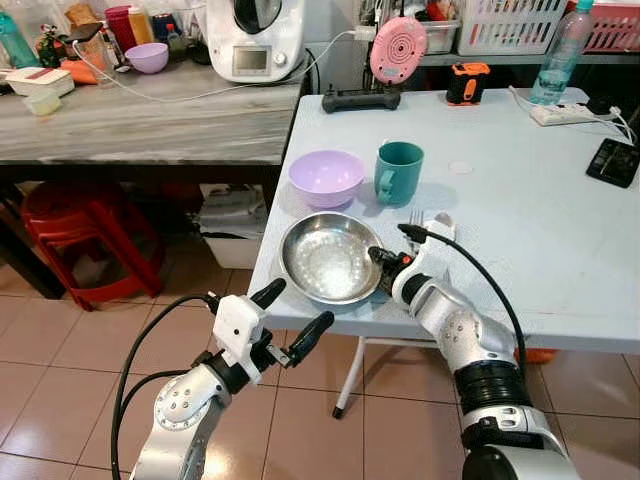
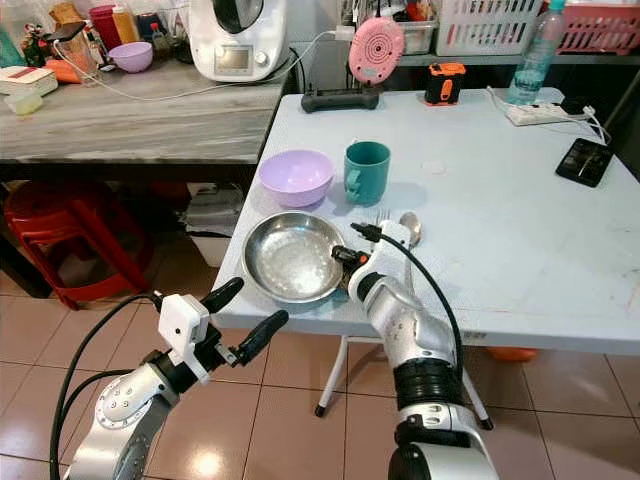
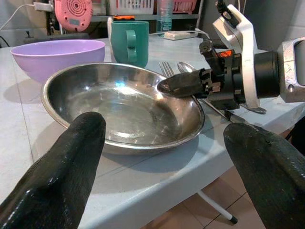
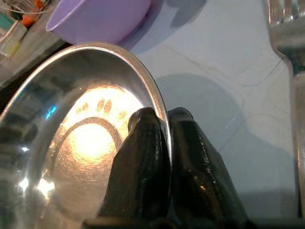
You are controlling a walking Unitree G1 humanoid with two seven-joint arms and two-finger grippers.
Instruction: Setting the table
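Pale blue table (image 1: 520, 230) runs ahead of us, its near edge just above tiled floor (image 1: 60, 400); a grey counter (image 1: 140, 120) abuts it on the left, with red stools (image 1: 85, 240) beneath. We see the steel bowl (image 1: 328, 258) sitting right at the table's near-left edge, with the purple bowl (image 1: 326, 177) and teal mug (image 1: 398, 172) just behind it and a fork (image 4: 286, 33) and spoon (image 2: 410, 226) lying just to its right. Broad bare tabletop lies to the right of these.

Our right gripper (image 4: 167, 138) is closed on the steel bowl's right rim, one finger inside, one outside. Our left gripper (image 1: 290, 320) hangs off the table's edge, over the floor, fingers spread wide and holding nothing, pointed at the bowl.
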